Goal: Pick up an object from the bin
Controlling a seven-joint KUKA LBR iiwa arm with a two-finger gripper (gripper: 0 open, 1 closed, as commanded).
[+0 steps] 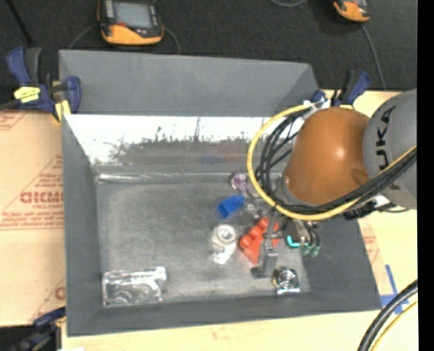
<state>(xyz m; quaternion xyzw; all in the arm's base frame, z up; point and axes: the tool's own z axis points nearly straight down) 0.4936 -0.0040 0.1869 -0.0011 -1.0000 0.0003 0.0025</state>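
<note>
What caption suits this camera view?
Claw low over a red plastic piece beside a blue block in the grey bin.

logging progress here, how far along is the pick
Done: the hand is low in the bin, beside the red piece. In hand: nothing can be seen gripped yet. Left: grasping a piece and lifting it clear of the bin.
</note>
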